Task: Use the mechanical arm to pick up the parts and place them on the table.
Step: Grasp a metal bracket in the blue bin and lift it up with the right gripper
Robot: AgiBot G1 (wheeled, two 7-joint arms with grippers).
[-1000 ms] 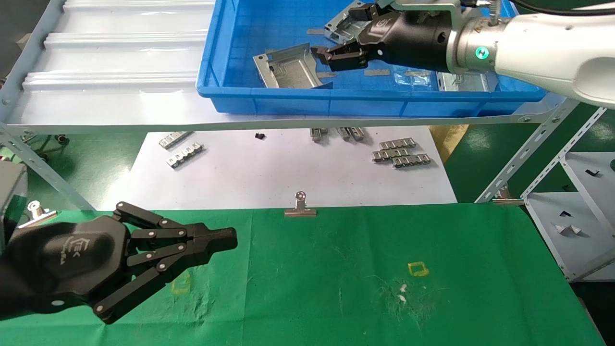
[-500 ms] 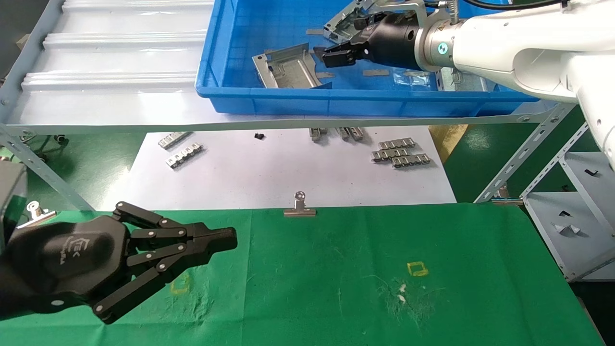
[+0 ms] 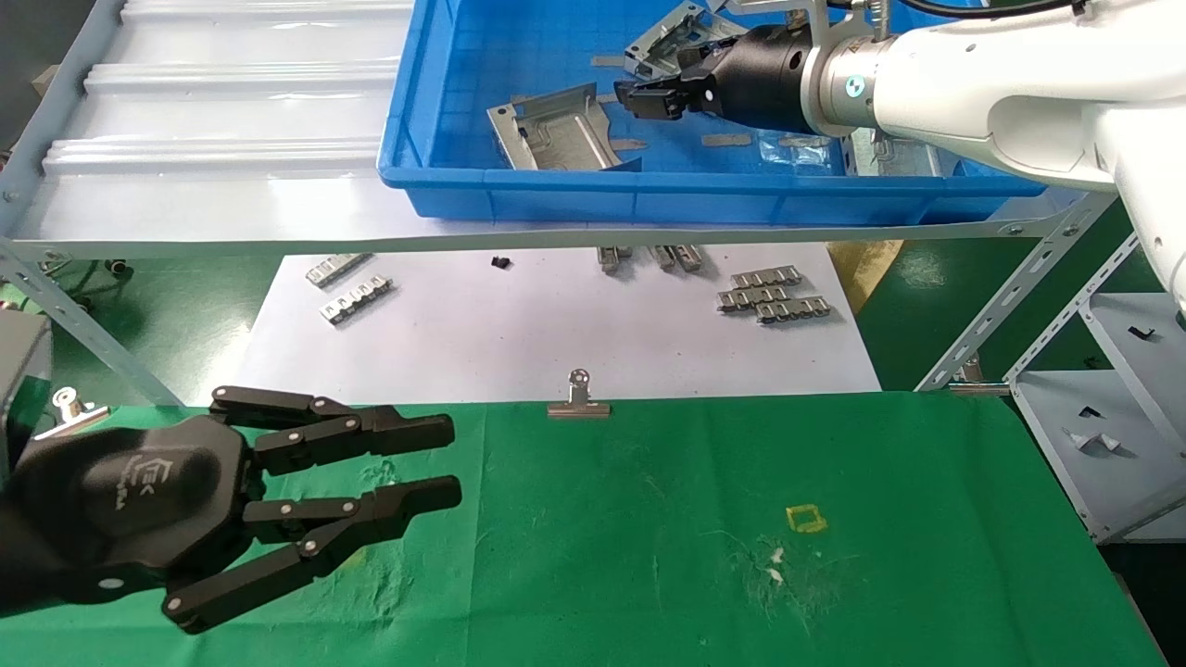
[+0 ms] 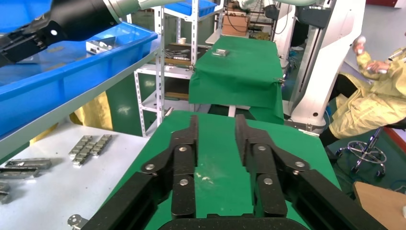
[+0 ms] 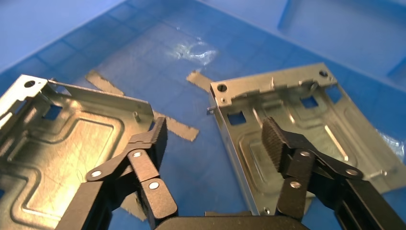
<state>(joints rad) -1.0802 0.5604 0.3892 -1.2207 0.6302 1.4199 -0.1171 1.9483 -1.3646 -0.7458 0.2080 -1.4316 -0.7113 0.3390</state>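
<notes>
The left gripper point(image 3: 445, 468) hovered parted and empty over the table point(image 3: 704, 547), well short of the blue tray point(image 3: 519, 199). Inside that tray, the right gripper point(image 3: 649, 97) hung spread, empty, between 2 parts point(image 5: 62, 153) point(image 5: 306, 120). Closing there risked pinching only 1 flange, letting it slip.

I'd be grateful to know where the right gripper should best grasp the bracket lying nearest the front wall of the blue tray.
Probably the upright side flange of that bracket, coming from above. It lies open side up in the blue tray, so the thin flange stands proud for one finger inside, one outside. The right gripper is open above the tray, between this bracket and another.
</notes>
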